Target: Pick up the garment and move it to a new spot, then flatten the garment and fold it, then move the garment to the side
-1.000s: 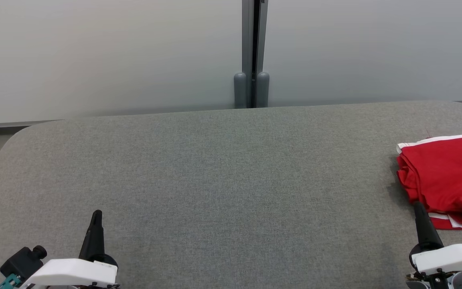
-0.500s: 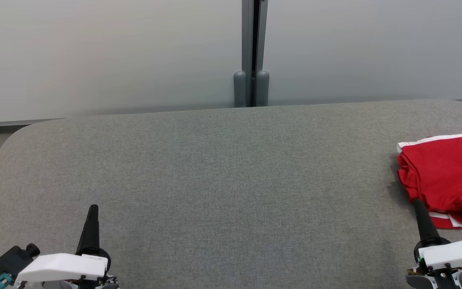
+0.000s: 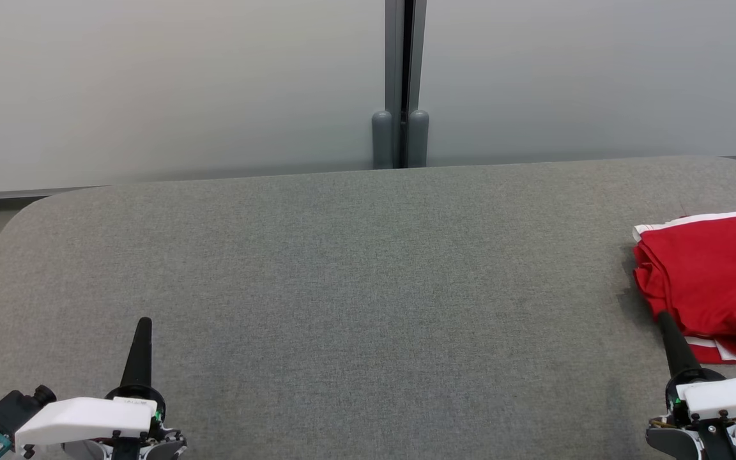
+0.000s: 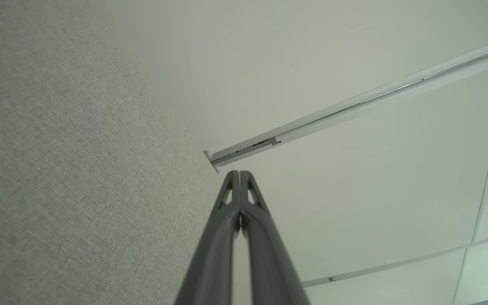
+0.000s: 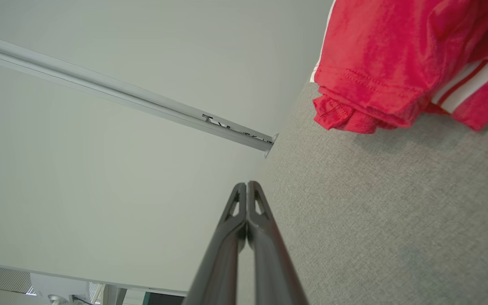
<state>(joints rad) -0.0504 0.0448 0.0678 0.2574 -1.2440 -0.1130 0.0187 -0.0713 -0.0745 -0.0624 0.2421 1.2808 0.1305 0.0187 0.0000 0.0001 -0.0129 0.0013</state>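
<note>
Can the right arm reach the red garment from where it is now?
Probably yes: the right gripper, shut, is in the air by the garment's near edge. It would need to open first.

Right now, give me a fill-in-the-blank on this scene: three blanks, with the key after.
1. The garment is ____ with white stripes.
2. It lies on the table's ____ side.
3. The left end effector and right end effector are both ____.
Missing: red; right; shut.
</note>
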